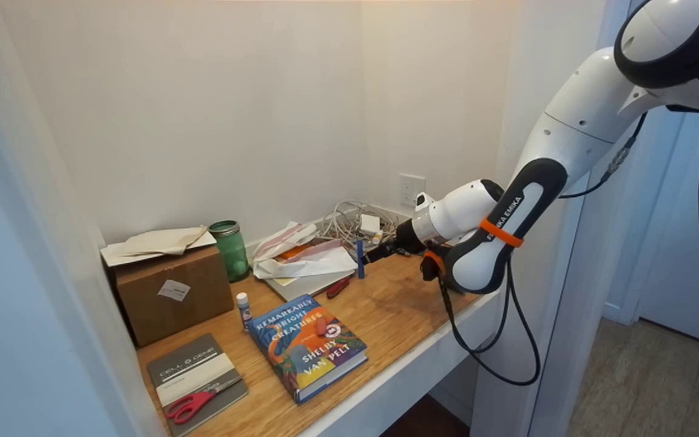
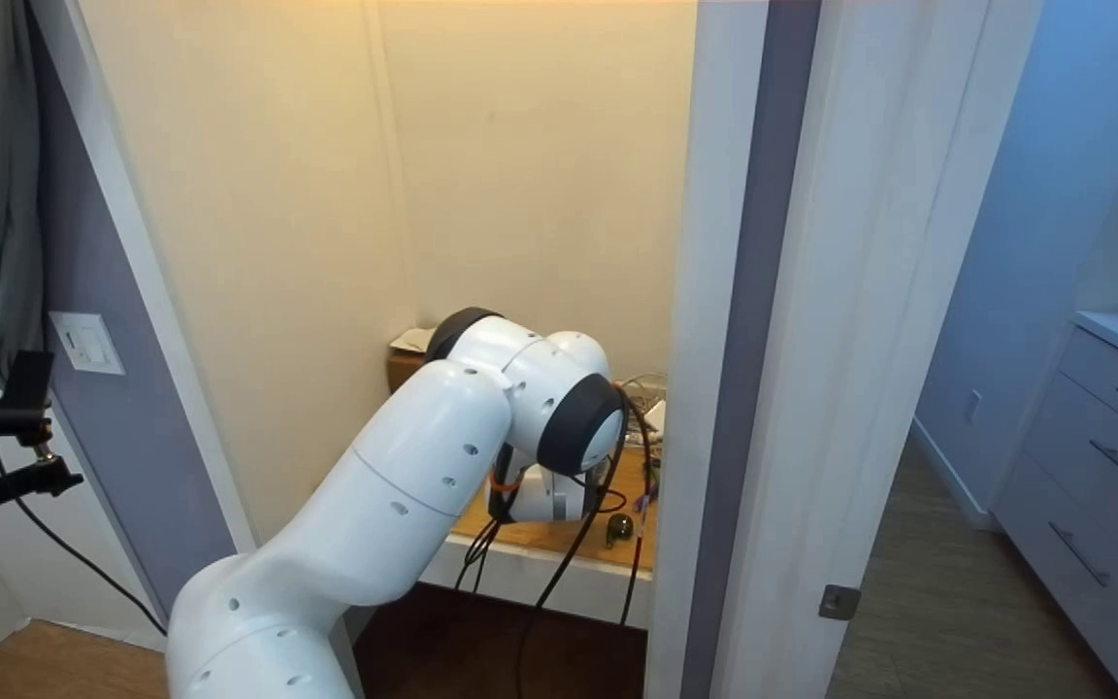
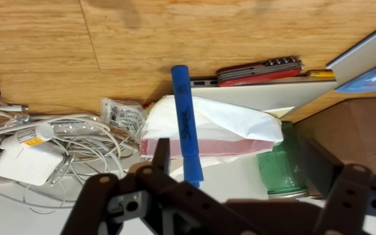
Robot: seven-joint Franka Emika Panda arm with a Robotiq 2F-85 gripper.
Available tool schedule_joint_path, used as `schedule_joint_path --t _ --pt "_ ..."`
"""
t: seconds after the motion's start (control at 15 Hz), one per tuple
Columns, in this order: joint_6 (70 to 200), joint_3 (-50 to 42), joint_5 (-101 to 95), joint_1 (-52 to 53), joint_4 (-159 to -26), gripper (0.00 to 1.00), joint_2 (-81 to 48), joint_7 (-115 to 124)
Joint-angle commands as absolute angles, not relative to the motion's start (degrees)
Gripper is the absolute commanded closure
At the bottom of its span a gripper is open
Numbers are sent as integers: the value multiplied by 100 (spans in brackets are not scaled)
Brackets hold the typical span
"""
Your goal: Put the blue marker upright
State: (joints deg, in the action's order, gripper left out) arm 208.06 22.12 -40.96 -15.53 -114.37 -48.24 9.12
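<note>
The blue marker [image 1: 360, 261] stands upright on the wooden desk in an exterior view. In the wrist view the blue marker [image 3: 185, 114] shows with its cap end toward the bottom of the picture. My gripper [image 1: 375, 252] is held low and tilted downward at a slant beside it. In the wrist view the gripper [image 3: 242, 156] is open. The marker's cap end shows between the two fingers, much nearer the left finger, with a gap on both sides. The arm hides the gripper and marker in an exterior view.
Behind the marker lie a white paper bag [image 3: 220, 120], a laptop [image 3: 256, 96] and tangled cables [image 3: 86, 130]. A red pocket knife [image 1: 338, 287] lies beside it. A blue book [image 1: 307, 346], glue stick [image 1: 244, 311], green jar [image 1: 229, 250] and cardboard box [image 1: 173, 291] stand further along.
</note>
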Motion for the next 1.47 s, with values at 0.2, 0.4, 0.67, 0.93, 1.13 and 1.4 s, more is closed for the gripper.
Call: schedule_joint_path --t 0.2,0.4,0.67,0.93,1.13,1.4 --pt "19701 3477 -4505 -2663 -12344 0 -4012 1865" --pt "19268 4044 -4349 -3127 -12499 0 -3899 2106" --pt "18718 4374 -4158 -3373 -12551 0 -3650 2327" --pt "18340 4370 -4107 -3305 -12546 0 -3305 2539" --pt "17896 4574 -4121 -3392 -12566 0 -3145 2580" --pt "16920 5025 -3918 -3545 -12531 0 -3042 2595"
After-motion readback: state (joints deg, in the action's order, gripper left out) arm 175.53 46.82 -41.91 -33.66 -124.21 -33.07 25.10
